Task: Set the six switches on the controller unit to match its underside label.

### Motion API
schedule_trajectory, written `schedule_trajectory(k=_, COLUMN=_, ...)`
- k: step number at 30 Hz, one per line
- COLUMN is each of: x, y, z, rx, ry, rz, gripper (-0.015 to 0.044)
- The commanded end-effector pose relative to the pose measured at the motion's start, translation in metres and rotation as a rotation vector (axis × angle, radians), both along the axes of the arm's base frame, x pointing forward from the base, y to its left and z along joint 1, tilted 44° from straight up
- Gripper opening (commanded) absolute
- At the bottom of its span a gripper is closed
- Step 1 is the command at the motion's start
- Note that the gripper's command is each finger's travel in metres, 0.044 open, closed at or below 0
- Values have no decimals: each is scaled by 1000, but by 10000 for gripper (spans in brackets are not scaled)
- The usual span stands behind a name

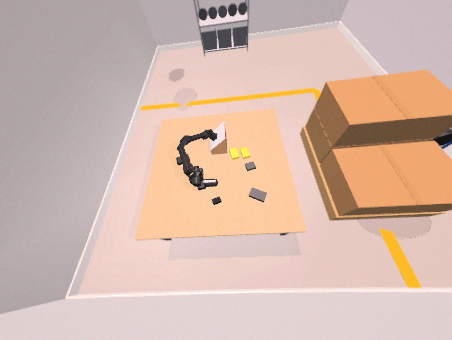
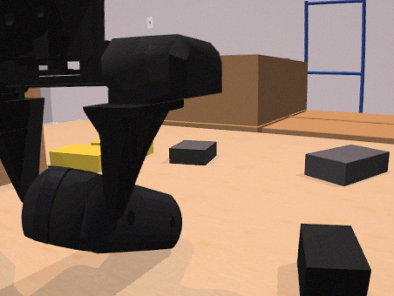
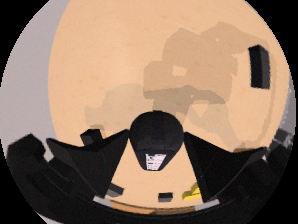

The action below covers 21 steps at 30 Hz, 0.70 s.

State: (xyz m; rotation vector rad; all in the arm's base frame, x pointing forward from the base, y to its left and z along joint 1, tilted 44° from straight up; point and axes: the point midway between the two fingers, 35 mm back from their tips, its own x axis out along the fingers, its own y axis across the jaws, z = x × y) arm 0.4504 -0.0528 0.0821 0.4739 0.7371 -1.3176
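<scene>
The dark controller unit [image 1: 212,183] [image 2: 148,218] [image 3: 156,131], rounded on its outside, is held off the bench between the two fingers of my gripper [image 2: 70,209], which also shows in the wrist view [image 3: 157,133]. The fingers press on its two long sides. Its white label [image 3: 154,161] faces towards the wrist camera; it bears rows of dark marks, too small to read as filled or empty squares. The label side is turned away from the exterior camera. The six switches are hidden in all views.
A small black block [image 1: 216,200] [image 2: 333,248] lies near the unit. A larger grey block [image 1: 258,194] [image 2: 349,155], a smaller grey block [image 1: 250,166] [image 2: 192,152] and two yellow blocks lie beyond. A white-faced wedge [image 1: 219,145] stands at the back. Another dark block [image 1: 179,161] [image 3: 259,67] lies beside the arm.
</scene>
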Motion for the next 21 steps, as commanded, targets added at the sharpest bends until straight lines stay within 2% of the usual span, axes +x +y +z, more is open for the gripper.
schedule_trajectory(k=1, x=0, y=10, z=0, rx=5, ry=-3, rz=9, gripper=335)
schedule_trajectory(k=21, x=-4, y=21, z=1, rx=5, ry=-3, rz=9, gripper=335)
